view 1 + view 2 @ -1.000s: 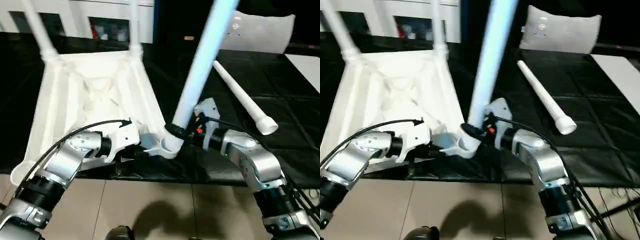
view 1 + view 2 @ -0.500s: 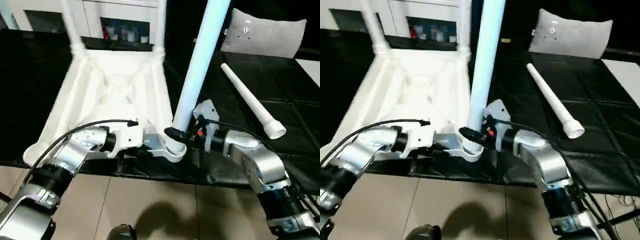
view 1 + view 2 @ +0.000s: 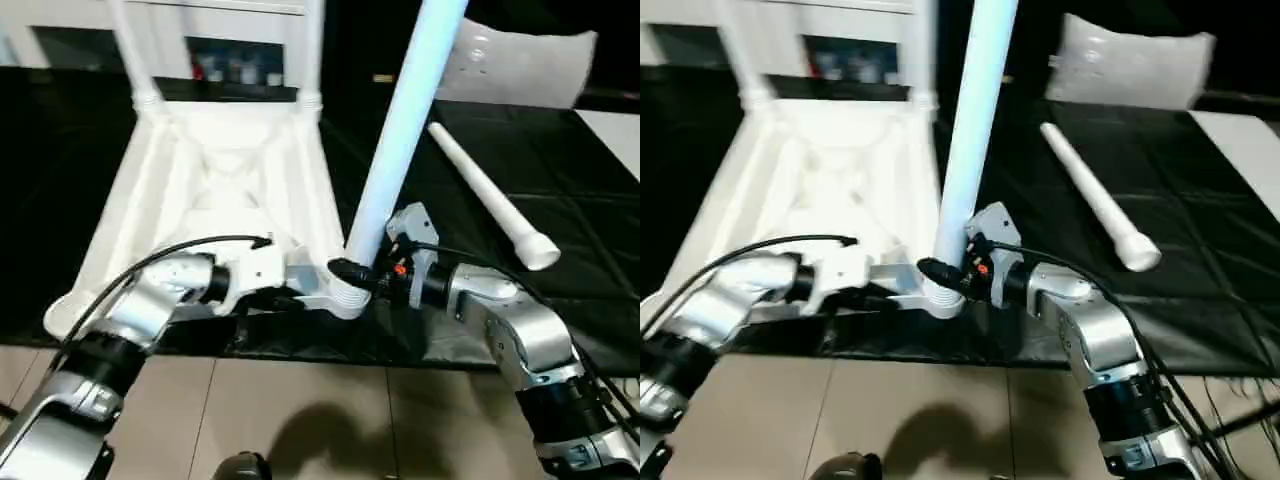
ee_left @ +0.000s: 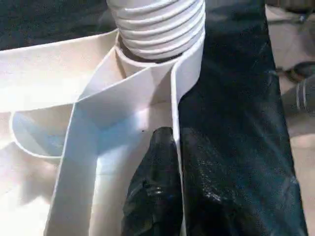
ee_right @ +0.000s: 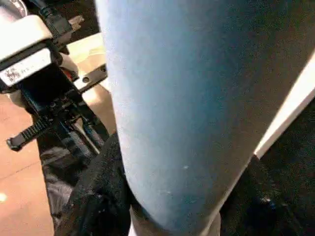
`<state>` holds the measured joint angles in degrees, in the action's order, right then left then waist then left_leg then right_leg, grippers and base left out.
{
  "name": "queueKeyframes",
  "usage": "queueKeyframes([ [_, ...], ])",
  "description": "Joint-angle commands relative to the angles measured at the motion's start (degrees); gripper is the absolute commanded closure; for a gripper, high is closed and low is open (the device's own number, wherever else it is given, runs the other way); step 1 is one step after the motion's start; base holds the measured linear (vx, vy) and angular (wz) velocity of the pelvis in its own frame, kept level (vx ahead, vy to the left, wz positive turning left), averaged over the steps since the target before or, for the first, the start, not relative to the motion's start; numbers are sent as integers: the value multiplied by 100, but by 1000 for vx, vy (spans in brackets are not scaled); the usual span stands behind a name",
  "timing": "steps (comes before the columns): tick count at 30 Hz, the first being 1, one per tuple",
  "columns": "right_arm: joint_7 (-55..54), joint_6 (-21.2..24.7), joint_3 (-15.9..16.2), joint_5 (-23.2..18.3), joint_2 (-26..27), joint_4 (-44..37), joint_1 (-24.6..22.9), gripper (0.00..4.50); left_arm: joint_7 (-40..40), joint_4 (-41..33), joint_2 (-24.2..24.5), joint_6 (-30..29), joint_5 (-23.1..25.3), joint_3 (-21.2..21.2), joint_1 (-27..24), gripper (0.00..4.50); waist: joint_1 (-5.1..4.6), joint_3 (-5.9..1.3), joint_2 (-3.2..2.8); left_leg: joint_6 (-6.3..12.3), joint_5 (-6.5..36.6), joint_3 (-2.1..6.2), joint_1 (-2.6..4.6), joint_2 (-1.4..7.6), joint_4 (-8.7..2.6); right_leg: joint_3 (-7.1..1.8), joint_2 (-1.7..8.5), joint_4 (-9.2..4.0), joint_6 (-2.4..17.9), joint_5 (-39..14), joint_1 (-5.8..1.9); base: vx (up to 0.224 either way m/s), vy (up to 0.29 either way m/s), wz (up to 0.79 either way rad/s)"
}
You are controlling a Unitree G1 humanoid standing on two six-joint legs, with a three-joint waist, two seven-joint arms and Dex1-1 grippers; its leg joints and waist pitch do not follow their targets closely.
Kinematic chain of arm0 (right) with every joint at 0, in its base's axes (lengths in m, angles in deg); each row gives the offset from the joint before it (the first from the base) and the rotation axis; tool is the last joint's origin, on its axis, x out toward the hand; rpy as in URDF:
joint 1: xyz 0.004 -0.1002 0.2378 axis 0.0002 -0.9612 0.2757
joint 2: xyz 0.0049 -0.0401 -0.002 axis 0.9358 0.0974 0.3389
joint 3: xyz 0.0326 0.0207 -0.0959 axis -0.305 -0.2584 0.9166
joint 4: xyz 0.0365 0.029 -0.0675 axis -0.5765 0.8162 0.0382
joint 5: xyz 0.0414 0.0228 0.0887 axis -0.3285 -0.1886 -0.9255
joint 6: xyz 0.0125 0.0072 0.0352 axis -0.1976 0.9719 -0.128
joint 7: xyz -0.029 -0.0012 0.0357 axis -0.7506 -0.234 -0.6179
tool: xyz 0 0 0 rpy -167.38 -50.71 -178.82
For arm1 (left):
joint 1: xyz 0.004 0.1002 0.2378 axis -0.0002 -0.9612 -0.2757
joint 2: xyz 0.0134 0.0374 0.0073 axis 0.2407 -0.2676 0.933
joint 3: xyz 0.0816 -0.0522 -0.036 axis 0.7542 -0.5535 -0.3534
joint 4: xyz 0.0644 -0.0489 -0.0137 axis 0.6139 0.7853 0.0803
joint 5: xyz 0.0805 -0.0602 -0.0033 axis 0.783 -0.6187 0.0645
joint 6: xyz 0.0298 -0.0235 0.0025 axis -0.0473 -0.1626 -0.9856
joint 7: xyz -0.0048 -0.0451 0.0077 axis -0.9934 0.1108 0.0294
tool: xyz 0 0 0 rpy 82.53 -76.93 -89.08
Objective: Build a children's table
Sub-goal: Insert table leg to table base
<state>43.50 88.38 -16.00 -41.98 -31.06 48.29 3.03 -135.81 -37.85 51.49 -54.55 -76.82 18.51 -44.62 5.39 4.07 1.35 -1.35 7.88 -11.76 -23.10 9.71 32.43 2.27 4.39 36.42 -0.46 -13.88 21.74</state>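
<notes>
The large work table under a black cover carries everything. On it, upside down, lies the white plastic rectangular top of the children's table, its ribbed underside facing up and its near edge at the table's front edge. Two long white tube legs stand upright in the far corner sockets.

A third long tapered white tube leg rises steeply from the near right round corner socket, leaning slightly to the right. In the left wrist view its threaded collar sits in the socket mouth with several threads still exposed. The right gripper is clamped around this leg just above the socket, black fingers pressed on either side of the tube.

A fourth white tapered leg lies flat on the black cover to the right, well apart from the top, its wide collar end toward the front.

The left gripper is at the top's near rim beside that socket; one black finger lies against a rib wall, seemingly pinching it, though the other finger is hidden.

Behind the table stand a white glass-door cabinet and a white pillow-like bag.
</notes>
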Motion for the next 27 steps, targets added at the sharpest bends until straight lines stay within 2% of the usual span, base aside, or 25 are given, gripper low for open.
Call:
queueKeyframes([
  [1, -6, 200, 125, 131, -66, 292, -47, 260, 61, -260, -181, -139, -631, -237, -119, 450, -10, -324, 18, -41, 1299, 187, 209, 383, -360, -258, 458, -443, 1215, -345, -112, 0, 0, 0],
  [3, -7, 195, 152, 170, -72, 350, -11, 260, 9, -349, -178, -244, -679, -279, -158, 450, -16, -333, 9, 43, 1158, 183, 206, 380, -348, -250, 446, -426, 1255, -158, -125, 0, 0, 0],
  [4, -1, 185, 153, 179, -69, 388, 10, 260, -22, -389, -172, -299, -698, -289, -175, 450, -32, -331, 44, 95, 1108, 171, 211, 381, -349, -244, 427, -424, 1275, -70, -121, 0, 0, 0],
  [6, 26, 167, 157, 187, -70, 458, 56, 261, -100, -473, -145, -393, -674, -274, -201, 450, -35, -326, 29, 136, 1099, 170, 204, 378, -342, -248, 438, -430, 1283, -127, -127, 0, 0, 0],
  [12, 301, 135, 359, 311, -138, 918, 348, 261, -124, -539, -76, -748, -311, -97, -123, 450, -58, -312, 1, 49, 1257, 168, 226, 389, -351, -258, 440, -458, 1294, -407, -115, 0, 0, 0],
  [15, 336, 106, 359, 323, -134, 1084, 435, 261, -67, -524, -44, -801, -177, -32, -76, 450, -54, -310, 5, -1, 1347, 165, 241, 392, -353, -264, 443, -473, 1291, -502, -108, 0, 0, 0],
  [20, 304, 89, -4, 91, -36, 1387, 420, 261, -21, -610, 10, -865, -40, -12, -70, 450, -37, -316, 2, -105, 1506, 179, 253, 404, -376, -262, 448, -474, 1277, -575, -103, 0, 0, 0],
  [21, 331, 111, -192, -99, 9, 1456, 323, 261, 43, -633, -6, -890, -55, -62, -80, 450, -37, -319, 6, -108, 1521, 178, 252, 404, -375, -262, 451, -472, 1291, -533, -107, 0, 0, 0],
  [25, 375, 8, -511, -386, 90, 1602, 34, 261, 190, -631, -50, -916, -66, -143, -85, 450, -22, -333, 21, -40, 1395, 171, 241, 395, -355, -261, 456, -462, 1327, -316, -123, 0, 0, 0],
  [26, 349, -74, -597, -439, 122, 1623, -61, 261, 219, -612, -72, -924, -79, -166, -84, 450, -13, -327, 6, -7, 1340, 168, 240, 395, -355, -258, 451, -462, 1335, -217, -119, 0, 0, 0],
  [27, 349, -74, -597, -439, 122, 1623, -61, 261, 219, -612, -72, -924, -79, -166, -84, 450, -15, -330, 14, 7, 1324, 168, 236, 395, -352, -257, 452, -456, 1345, -178, -124, 0, 0, 0],
])
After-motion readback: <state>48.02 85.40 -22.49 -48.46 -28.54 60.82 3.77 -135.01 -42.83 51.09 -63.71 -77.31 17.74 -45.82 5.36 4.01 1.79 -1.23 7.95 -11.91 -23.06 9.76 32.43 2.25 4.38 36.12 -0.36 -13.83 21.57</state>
